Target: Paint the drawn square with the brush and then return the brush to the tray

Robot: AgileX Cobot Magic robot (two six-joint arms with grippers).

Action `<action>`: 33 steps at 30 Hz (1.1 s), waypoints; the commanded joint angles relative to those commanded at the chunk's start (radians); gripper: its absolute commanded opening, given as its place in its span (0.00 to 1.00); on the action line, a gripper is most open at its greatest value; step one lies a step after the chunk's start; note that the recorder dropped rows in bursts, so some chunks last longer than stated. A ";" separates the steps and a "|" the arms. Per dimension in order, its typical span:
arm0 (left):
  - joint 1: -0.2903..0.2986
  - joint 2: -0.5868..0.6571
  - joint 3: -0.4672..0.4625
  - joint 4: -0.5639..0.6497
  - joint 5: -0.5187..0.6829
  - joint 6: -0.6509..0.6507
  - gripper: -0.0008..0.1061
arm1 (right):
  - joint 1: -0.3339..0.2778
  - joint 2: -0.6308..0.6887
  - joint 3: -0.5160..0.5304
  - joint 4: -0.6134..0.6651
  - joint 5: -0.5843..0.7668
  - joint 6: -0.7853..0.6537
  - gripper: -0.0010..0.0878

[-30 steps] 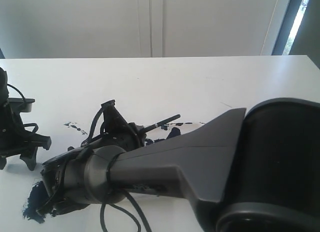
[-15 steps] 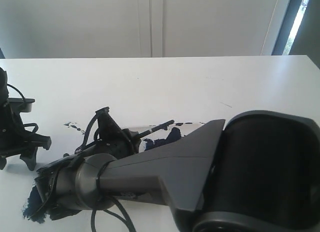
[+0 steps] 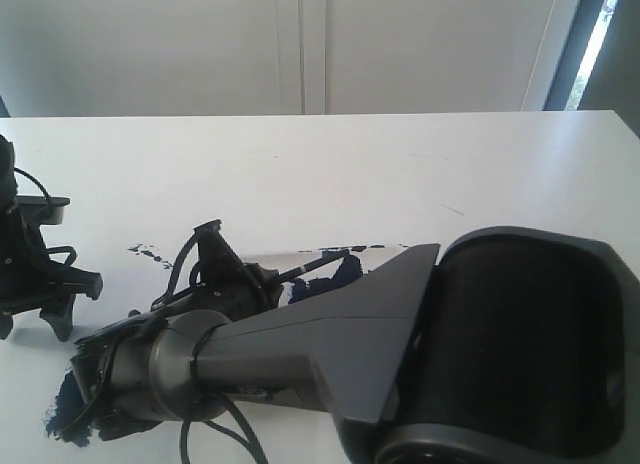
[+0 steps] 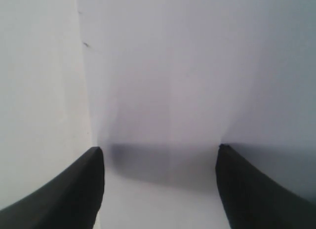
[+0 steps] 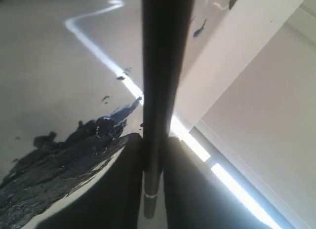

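The right tool (image 5: 152, 157) is clamped on the brush (image 5: 160, 66): the black shaft runs tight between the two dark fingers (image 5: 123, 189), gripped beside its pale band (image 5: 151, 194), so the long stick can be steered from one point. In the exterior view the right arm (image 3: 330, 334) reaches across the middle and the brush slants low over the white work surface, close above the dark paint blotch (image 5: 59, 170); whether it touches I cannot tell. That low, flat hold reads to me as still painting with the brush. The drawn square (image 3: 62, 416), as I take it, is the blue-black patch by the arm's wrist, partly hidden. The left tool (image 4: 159, 151) waits with jaws spread over bare white paper (image 4: 173, 66), holding nothing, well aside on the worktop (image 3: 400, 164)
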 joint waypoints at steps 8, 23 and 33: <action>0.000 0.000 0.000 0.000 -0.002 0.000 0.64 | -0.002 -0.040 0.002 0.046 0.000 0.000 0.01; 0.000 0.000 0.000 0.000 0.006 0.000 0.64 | -0.002 -0.048 0.005 0.093 0.000 -0.007 0.01; 0.000 0.000 0.000 0.000 -0.005 0.000 0.64 | -0.021 -0.048 0.005 0.095 0.000 -0.009 0.01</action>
